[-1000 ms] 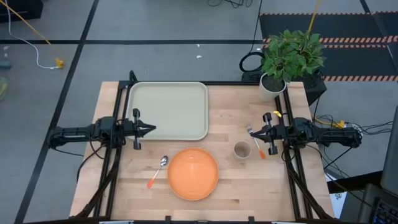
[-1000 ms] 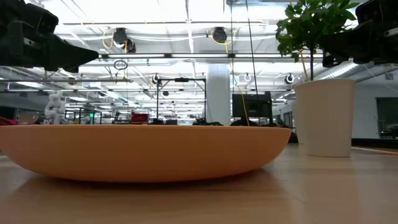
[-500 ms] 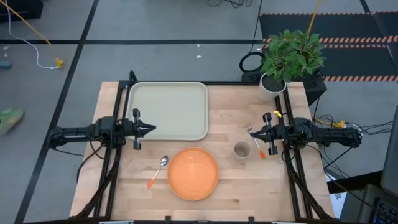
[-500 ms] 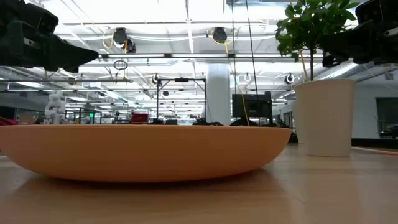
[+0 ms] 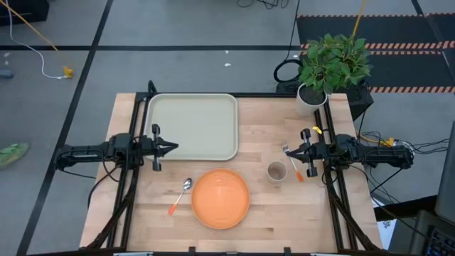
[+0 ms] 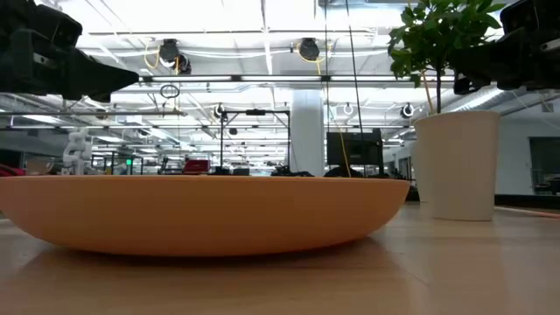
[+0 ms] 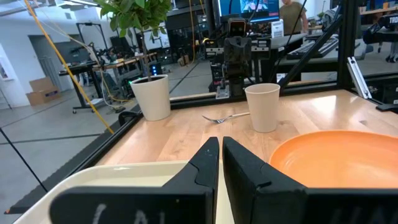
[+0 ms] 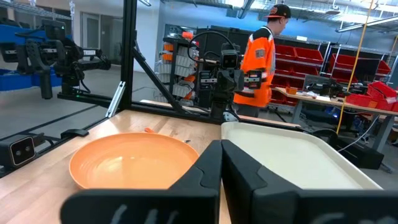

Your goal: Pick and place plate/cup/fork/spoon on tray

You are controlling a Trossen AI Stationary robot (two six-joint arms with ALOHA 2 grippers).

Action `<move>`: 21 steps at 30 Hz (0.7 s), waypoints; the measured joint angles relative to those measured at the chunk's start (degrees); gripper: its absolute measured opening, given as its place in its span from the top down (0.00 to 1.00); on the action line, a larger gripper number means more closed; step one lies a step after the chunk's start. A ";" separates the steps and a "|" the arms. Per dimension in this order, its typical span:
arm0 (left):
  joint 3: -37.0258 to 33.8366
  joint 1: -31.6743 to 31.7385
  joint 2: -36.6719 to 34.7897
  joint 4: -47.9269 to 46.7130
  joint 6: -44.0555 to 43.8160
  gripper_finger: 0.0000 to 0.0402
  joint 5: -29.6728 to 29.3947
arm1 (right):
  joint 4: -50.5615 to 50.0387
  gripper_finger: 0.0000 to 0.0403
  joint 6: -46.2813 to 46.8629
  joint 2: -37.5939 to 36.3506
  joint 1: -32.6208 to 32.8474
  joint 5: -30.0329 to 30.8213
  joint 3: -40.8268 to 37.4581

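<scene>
The orange plate (image 5: 220,198) lies on the table near its front edge and fills the low view (image 6: 206,214). The spoon (image 5: 180,195) lies left of it. The tan cup (image 5: 276,171) stands upright right of the plate, the fork (image 5: 292,161) beside it. The cream-green tray (image 5: 193,126) lies at the far left. My left gripper (image 5: 175,148) is shut and empty over the tray's left part (image 7: 220,149). My right gripper (image 5: 287,151) is shut and empty above the fork (image 8: 221,152).
A white pot with a green plant (image 5: 313,96) stands at the table's far right corner. A person in an orange jacket (image 8: 261,62) stands beyond the table in the right wrist view. Bare wood lies between tray and cup.
</scene>
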 joint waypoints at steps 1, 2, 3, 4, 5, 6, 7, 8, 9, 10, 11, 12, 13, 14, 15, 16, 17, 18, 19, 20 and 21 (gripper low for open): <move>0.00 -0.01 -0.01 0.00 0.00 0.94 0.00 | 0.00 1.00 -0.01 -0.02 -0.02 -0.01 0.02; -0.01 -0.01 0.00 0.00 0.01 0.94 0.00 | 0.00 1.00 0.00 -0.02 0.00 0.00 0.00; -0.01 0.00 -0.01 0.00 0.01 0.94 0.00 | 0.00 1.00 0.00 -0.02 -0.02 -0.02 0.02; -0.01 0.00 -0.01 0.00 0.01 0.94 0.00 | 0.00 1.00 0.00 0.00 -0.02 -0.02 0.00; 0.00 0.00 0.00 -0.01 -0.01 0.94 0.00 | 0.01 1.00 0.00 -0.01 -0.01 -0.01 0.02; 0.00 0.00 -0.01 0.00 -0.01 0.94 0.00 | 0.01 1.00 0.00 -0.01 -0.01 0.00 0.01; -0.01 -0.01 -0.01 0.00 0.01 0.94 0.00 | 0.00 1.00 0.00 -0.02 -0.02 -0.01 0.01; -0.01 -0.01 0.00 0.00 0.00 0.94 -0.01 | 0.02 1.00 0.00 -0.01 -0.01 -0.01 0.01; 0.00 -0.01 0.00 0.00 0.01 0.94 0.00 | 0.02 1.00 -0.02 -0.02 0.00 -0.02 0.02; 0.00 -0.01 0.00 0.00 0.01 0.94 0.00 | 0.03 1.00 0.00 0.00 0.00 0.00 0.02; -0.01 0.00 -0.01 0.00 -0.01 0.94 0.00 | 0.03 1.00 -0.01 -0.01 -0.01 0.00 0.01; 0.01 -0.02 0.01 0.00 0.01 0.94 -0.01 | 0.04 1.00 0.00 -0.02 0.00 -0.02 0.02; 0.00 -0.01 0.00 0.00 0.01 0.94 0.00 | 0.04 1.00 0.22 0.00 0.00 -0.02 0.00; 0.00 -0.02 0.00 0.00 0.00 0.94 0.00 | 0.11 1.00 0.76 -0.01 0.00 -0.02 0.00; -0.01 -0.02 0.01 0.00 0.02 0.94 0.00 | 0.62 1.00 1.48 0.00 0.00 -0.01 0.02; -0.01 0.00 0.01 0.09 0.61 0.94 -0.02 | 2.20 1.00 1.80 0.02 -0.01 -0.01 0.00; -0.03 0.00 0.01 0.53 1.71 0.94 -0.04 | 4.03 1.00 1.91 0.01 -0.01 -0.02 0.03; -0.10 0.00 -0.01 1.07 3.17 0.94 -0.15 | 5.65 1.00 1.98 -0.04 0.02 -0.12 0.17; -0.10 0.00 0.01 1.69 4.36 0.94 -0.20 | 6.74 1.00 2.33 -0.04 0.02 -0.15 0.51; -0.10 -0.02 0.01 2.76 4.94 0.94 -0.22 | 7.21 1.00 3.06 -0.02 0.02 -0.15 1.02; -0.10 0.00 -0.01 3.86 5.07 0.94 -0.22 | 7.21 1.00 3.70 0.02 0.02 -0.17 1.47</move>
